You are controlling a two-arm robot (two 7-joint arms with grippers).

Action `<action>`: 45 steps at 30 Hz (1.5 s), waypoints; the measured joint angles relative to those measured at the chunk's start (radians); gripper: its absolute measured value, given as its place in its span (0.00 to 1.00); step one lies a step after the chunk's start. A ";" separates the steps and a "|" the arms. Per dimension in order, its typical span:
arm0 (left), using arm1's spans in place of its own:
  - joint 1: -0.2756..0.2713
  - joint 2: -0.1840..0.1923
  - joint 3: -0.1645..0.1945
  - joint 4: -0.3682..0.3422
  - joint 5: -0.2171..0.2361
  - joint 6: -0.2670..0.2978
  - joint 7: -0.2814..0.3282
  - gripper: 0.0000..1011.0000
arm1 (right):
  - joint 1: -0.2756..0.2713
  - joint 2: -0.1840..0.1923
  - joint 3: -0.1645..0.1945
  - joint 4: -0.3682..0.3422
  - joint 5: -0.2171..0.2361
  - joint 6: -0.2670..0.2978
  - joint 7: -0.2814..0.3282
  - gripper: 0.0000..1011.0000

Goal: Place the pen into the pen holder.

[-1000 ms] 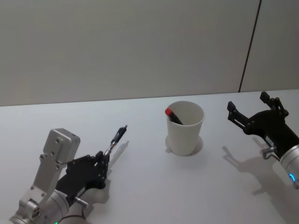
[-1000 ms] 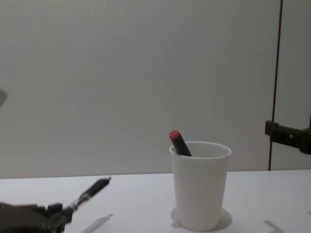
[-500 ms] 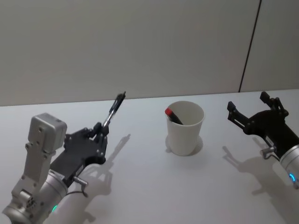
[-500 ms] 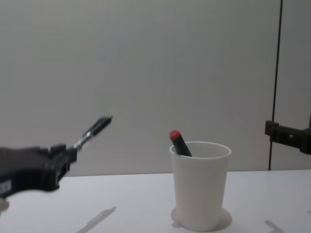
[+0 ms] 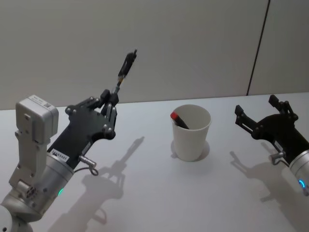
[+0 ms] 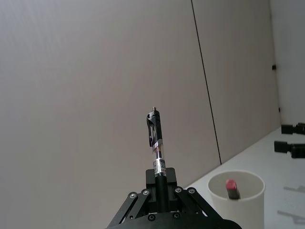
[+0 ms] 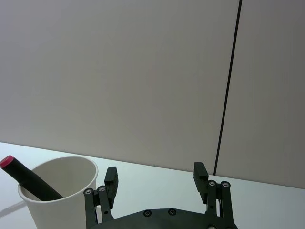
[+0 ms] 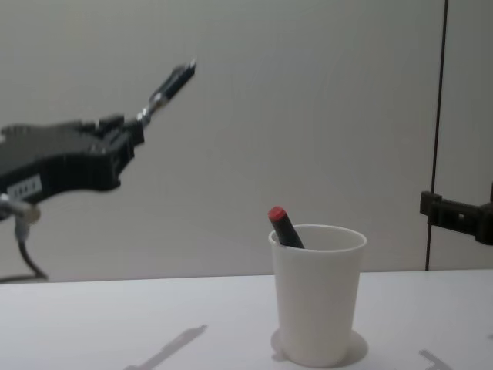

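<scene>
My left gripper [image 5: 110,98] [image 8: 132,127] [image 6: 161,180] is shut on a black and silver pen [image 5: 124,69] [image 8: 168,84] [image 6: 156,148], held high above the table to the left of the pen holder, its free end pointing up. The pen holder [image 5: 191,131] [image 8: 317,293] [image 6: 237,195] [image 7: 57,192] is a plain white paper cup standing upright at the table's middle. A dark marker with a red cap [image 5: 178,119] [image 8: 283,226] [image 7: 26,180] leans inside it. My right gripper [image 5: 263,112] [image 7: 156,181] hovers open to the cup's right, holding nothing.
The white table [image 5: 159,193] spreads around the cup. A pale wall [image 5: 145,43] with a dark vertical seam [image 5: 258,48] rises right behind the table's far edge.
My left gripper has lifted the pen from near the table to well above it, tilting it more upright. The right arm and the cup have stayed put.
</scene>
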 joint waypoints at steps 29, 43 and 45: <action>0.003 -0.048 0.018 0.028 0.085 0.063 -0.048 0.12 | 0.039 -0.016 0.016 -0.114 0.247 0.092 0.156 0.99; 0.007 -0.053 0.016 0.028 0.100 0.056 -0.058 0.12 | 0.089 -0.038 0.015 -0.181 0.425 0.173 0.267 0.99; 0.007 -0.053 0.015 0.027 0.100 0.051 -0.059 0.12 | 0.091 -0.039 0.014 -0.182 0.437 0.178 0.275 0.99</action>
